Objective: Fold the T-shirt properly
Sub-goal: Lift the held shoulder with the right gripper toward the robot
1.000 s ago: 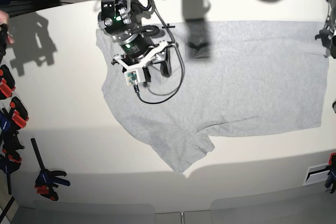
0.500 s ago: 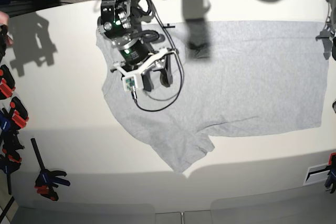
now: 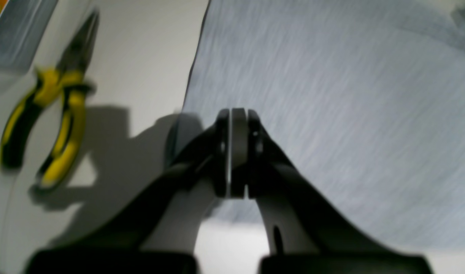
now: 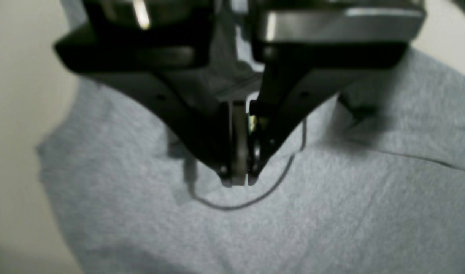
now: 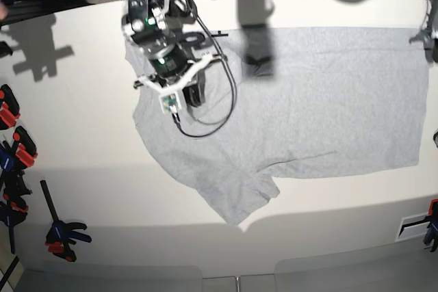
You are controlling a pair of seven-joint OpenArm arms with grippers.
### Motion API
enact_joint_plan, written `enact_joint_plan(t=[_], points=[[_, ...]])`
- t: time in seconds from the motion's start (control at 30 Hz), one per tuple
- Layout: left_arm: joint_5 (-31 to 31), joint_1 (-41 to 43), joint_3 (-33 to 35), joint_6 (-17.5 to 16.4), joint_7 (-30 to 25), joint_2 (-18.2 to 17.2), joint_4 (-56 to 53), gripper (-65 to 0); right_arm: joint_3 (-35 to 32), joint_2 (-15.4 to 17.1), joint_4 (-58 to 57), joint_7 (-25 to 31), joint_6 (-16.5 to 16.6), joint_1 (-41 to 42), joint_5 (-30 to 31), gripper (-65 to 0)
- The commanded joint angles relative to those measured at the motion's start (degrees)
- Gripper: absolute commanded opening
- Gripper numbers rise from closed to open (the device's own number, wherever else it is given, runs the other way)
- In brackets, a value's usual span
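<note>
The T-shirt (image 5: 308, 100) lies spread on the white table, light grey with its plain side up, and one sleeve (image 5: 239, 200) points toward the front edge. My right gripper (image 5: 193, 95) hangs over the shirt's left part with its jaws shut. In the right wrist view the right gripper (image 4: 236, 180) has its pads pressed together well above the cloth (image 4: 331, 213), with no fabric seen between them. My left gripper (image 3: 233, 116) is also shut and empty, over the shirt's edge (image 3: 194, 76). It barely shows at the base view's right border.
Yellow-handled pliers (image 3: 46, 125) lie on the table beside the shirt's edge near the left gripper. Several orange, black and blue clamps (image 5: 14, 141) line the table's left side, with another clamp (image 5: 63, 236) near the front. A black cable (image 5: 217, 115) loops over the shirt.
Both grippers went from open to shut. The right gripper shifted slightly left and back over the shirt. The shirt has not moved.
</note>
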Motion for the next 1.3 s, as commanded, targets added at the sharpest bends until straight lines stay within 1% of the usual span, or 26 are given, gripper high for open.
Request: enact_joint_plan(t=[0.0, 0.1, 0.2, 0.27, 0.37, 0.4, 0.47, 0.57, 0.63, 0.67, 0.83, 0.93, 1.07, 1.2, 1.27], points=[[-0.3, 0.9, -0.3, -0.6, -1.8, -1.7, 0.7, -65.0, -0.1, -0.2, 2.2, 1.3, -0.5, -0.9, 0.0, -65.0], [1.2, 2.1, -0.3, -0.6, -3.5, -1.7, 0.7, -65.0, -0.1, 0.3, 3.6, 0.2, -2.7, -4.3, -4.1, -65.0], [3.0, 2.1, -0.2, -0.6, -3.5, -1.7, 0.7, -65.0, -0.1, 2.4, 3.6, 0.1, -6.1, -7.1, -6.8, -65.0], [3.7, 1.9, 0.5, -0.6, -3.4, -1.8, 0.7, -65.0, -0.1, 3.8, 3.6, 0.1, -7.7, -8.4, -8.2, -65.0], [4.1, 1.7, 4.0, -0.6, -3.5, -2.6, 0.7, -65.0, -0.1, 5.1, 3.6, 0.1, -9.2, -9.5, -9.0, -65.0], [4.7, 1.6, 5.7, -0.5, -3.5, -2.9, 0.7, -65.0, -0.1, 5.3, 3.6, 0.1, -9.3, -9.5, -9.0, -65.0], [8.2, 0.5, 9.5, 0.3, -3.8, -3.1, 0.7, -65.0, -0.1, 5.4, 3.6, 0.1, -9.3, -9.5, -8.8, -65.0], [12.8, -1.0, 13.9, 4.9, -6.3, -3.0, -0.5, -65.0, -0.1, 5.4, 3.5, -0.1, -9.3, -9.5, -8.6, -65.0], [14.7, -1.2, 15.5, 6.9, -8.0, -3.1, -2.2, -65.0, -0.1, 5.5, 3.5, -0.7, -9.3, -9.5, -8.9, -65.0], [15.1, -1.2, 15.8, 7.3, -8.7, -3.0, -3.2, -65.0, -0.1, 5.7, 3.5, -1.0, -9.3, -9.6, -8.9, -65.0], [15.0, -1.2, 15.8, 7.4, -10.0, -3.1, -9.4, -65.0, -0.1, 6.6, 2.9, -1.1, -9.3, -9.5, -8.9, -65.0], [14.8, -1.2, 15.8, 7.4, -11.1, -3.1, -11.9, -65.0, -0.1, 6.7, 1.2, -1.0, -9.3, -9.5, -8.9, -65.0], [14.8, -1.2, 15.8, 7.4, -11.0, -3.1, -12.2, -65.0, -0.1, 6.7, -1.7, -1.0, -9.3, -9.5, -8.9, -65.0], [12.3, -1.2, 15.8, 7.3, -9.0, -3.1, -12.2, -65.0, -0.1, 6.7, -3.3, -1.1, -9.3, -9.5, -10.4, -65.0], [12.3, -1.0, 15.8, 7.3, -8.9, -3.1, -12.2, -65.0, -0.1, 7.5, -4.2, -1.7, -9.3, -9.5, -10.5, -65.0]])
